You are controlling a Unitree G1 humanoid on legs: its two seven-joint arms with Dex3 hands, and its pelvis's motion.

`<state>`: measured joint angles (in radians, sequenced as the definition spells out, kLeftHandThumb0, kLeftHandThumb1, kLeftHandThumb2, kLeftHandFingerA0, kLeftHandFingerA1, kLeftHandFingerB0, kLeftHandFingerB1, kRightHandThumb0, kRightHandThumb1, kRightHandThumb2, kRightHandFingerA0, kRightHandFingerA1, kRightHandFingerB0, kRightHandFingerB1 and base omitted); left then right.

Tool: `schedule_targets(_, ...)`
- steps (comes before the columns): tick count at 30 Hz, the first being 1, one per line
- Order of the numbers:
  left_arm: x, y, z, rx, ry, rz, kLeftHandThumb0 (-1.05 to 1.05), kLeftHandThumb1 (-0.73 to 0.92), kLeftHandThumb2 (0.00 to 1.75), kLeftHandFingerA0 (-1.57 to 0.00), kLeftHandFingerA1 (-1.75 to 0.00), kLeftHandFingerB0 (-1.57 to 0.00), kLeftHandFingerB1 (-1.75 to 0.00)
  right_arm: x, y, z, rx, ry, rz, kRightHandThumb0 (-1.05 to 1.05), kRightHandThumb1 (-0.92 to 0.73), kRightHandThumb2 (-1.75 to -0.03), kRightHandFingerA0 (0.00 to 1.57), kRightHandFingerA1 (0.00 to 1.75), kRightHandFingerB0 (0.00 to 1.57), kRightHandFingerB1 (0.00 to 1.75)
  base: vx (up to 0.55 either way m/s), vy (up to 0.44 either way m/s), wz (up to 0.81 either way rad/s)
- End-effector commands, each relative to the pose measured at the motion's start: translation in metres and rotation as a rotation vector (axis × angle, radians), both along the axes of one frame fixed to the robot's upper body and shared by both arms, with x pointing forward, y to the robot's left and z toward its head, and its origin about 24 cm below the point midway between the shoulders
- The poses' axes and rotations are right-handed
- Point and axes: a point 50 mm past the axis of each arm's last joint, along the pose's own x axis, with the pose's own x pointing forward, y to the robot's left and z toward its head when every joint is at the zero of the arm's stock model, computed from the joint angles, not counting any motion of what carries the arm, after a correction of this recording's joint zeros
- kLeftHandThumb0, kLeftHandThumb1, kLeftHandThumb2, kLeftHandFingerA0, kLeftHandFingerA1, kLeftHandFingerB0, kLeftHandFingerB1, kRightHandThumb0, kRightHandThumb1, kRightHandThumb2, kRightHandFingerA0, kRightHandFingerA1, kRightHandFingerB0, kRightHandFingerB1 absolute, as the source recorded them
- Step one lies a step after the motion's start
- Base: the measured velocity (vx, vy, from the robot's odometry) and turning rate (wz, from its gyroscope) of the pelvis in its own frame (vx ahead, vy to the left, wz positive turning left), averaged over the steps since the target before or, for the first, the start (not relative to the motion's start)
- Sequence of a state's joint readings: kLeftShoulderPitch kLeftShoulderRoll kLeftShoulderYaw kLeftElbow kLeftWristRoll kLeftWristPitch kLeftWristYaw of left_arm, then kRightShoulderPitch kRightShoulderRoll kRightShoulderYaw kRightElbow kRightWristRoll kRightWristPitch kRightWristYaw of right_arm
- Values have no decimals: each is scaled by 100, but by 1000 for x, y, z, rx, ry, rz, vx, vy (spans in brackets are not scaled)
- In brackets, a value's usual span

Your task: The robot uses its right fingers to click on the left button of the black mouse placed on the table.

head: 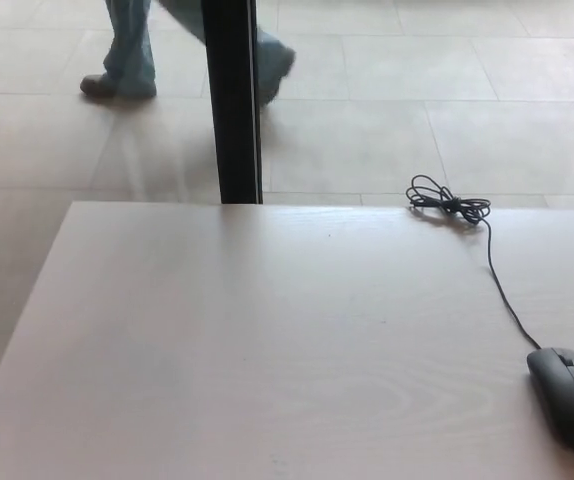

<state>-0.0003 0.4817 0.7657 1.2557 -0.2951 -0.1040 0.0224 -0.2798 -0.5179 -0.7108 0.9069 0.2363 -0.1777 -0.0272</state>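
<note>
Black mouse [570, 398] lying at the right edge of the pale wooden table [267, 350], partly cut off by the frame. Cable [502, 290] running back to a bundled coil [447, 204] near the far edge. Neither robot hand in view, so finger state unknowable. Beyond the black post [232, 100], a person's legs [132, 50], seemingly mid-stride, on the tiled floor [417, 100].

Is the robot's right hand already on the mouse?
No, the black mouse lies alone near the table's right edge with its cable trailing away, and no robot hand shows in the head view.
</note>
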Motion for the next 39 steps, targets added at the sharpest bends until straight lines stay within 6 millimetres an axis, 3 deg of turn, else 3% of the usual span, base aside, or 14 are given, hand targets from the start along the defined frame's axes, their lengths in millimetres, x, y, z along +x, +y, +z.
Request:
schedule_targets(1, -1, 7, 7, 46, -11, 1, -69, 57, 58, -85, -69, -58, -48, 33, 4, 51, -42, -140, 151, -55, -67, -61, 51, 50, 39, 37, 0, 0, 0)
schedule_targets(5, -2, 7, 7, 41, -15, 14, -66, 57, 57, -81, -64, -56, -48, 53, 26, 73, -130, -152, 243, -58, -67, -60, 57, 47, 47, 36, 0, 0, 0)
schedule_targets(7, -3, 7, 7, 36, -18, 19, -67, 57, 57, -83, -65, -57, -48, 60, 38, 80, -225, -104, 290, -63, -54, -90, 57, 58, 40, 50, 0, 0, 0)
schedule_targets(8, -3, 7, 7, 37, -20, 26, -67, 57, 58, -86, -70, -57, -49, 64, 47, 84, -289, -99, 334, -62, -67, -61, 89, 52, 45, 36, 0, 0, 0)
schedule_targets(9, -2, 7, 7, 37, -19, 24, -68, 56, 57, -87, -70, -56, -49, 66, 53, 86, -349, -70, 358, -64, -66, -61, 111, 125, 44, 34, 0, 0, 0)
schedule_targets(10, -2, 8, 8, 35, -19, 23, -67, 57, 58, -83, -67, -56, -50, 71, 68, 88, -453, -28, 417, -66, -58, -65, 124, 103, 42, 37, 0, 0, 0)
schedule_targets(11, -1, 8, 9, 38, -21, 25, -66, 56, 58, -83, -68, -56, -50, 75, 80, 89, -539, 4, 463, -65, -68, -61, 60, 45, 45, 34, 0, 0, 0)
schedule_targets(22, -3, 12, 12, 69, 9, 1, -72, 57, 57, -82, -63, -57, -46, 97, 161, 71, -915, 109, 767, -55, -70, -61, 56, 47, 42, 34, 0, 0, 0)
schedule_targets(23, -3, 11, 12, 68, 8, -1, -72, 44, 87, -77, -70, -51, -58, 98, 165, 69, -924, 122, 782, -56, -71, -62, 57, 48, 42, 34, 0, 0, 0)
schedule_targets(24, -4, 11, 12, 66, 4, 5, -70, 57, 58, -91, -80, -59, -48, 98, 171, 65, -938, 127, 801, -56, -70, -62, 62, 52, 42, 35, 0, 0, 0)
schedule_targets(27, -4, 12, 12, 62, -2, 3, -69, 58, 58, -86, -72, -58, -49, 101, 181, 51, -1000, 213, 872, -58, -74, -62, 52, 47, 40, 34, 0, 0, 0)
schedule_targets(29, -4, 11, 12, 51, -21, 10, -69, 56, 57, -81, -68, -58, -48, 101, 186, 45, -1018, 246, 924, -60, -70, -64, 43, 46, 37, 35, 0, 0, 0)
schedule_targets(30, -3, 11, 12, 54, -27, 11, -68, 56, 58, -83, -66, -56, -48, 101, 188, 42, -1020, 263, 946, -58, -58, -95, 39, 59, 26, 47, 0, 0, 0)
schedule_targets(39, -3, 11, 12, 58, -3, 12, -68, 57, 58, -88, -73, -58, -50, 102, 181, 29, -1208, 420, 1002, -64, -59, -91, 33, 56, 33, 49, 0, 0, 0)
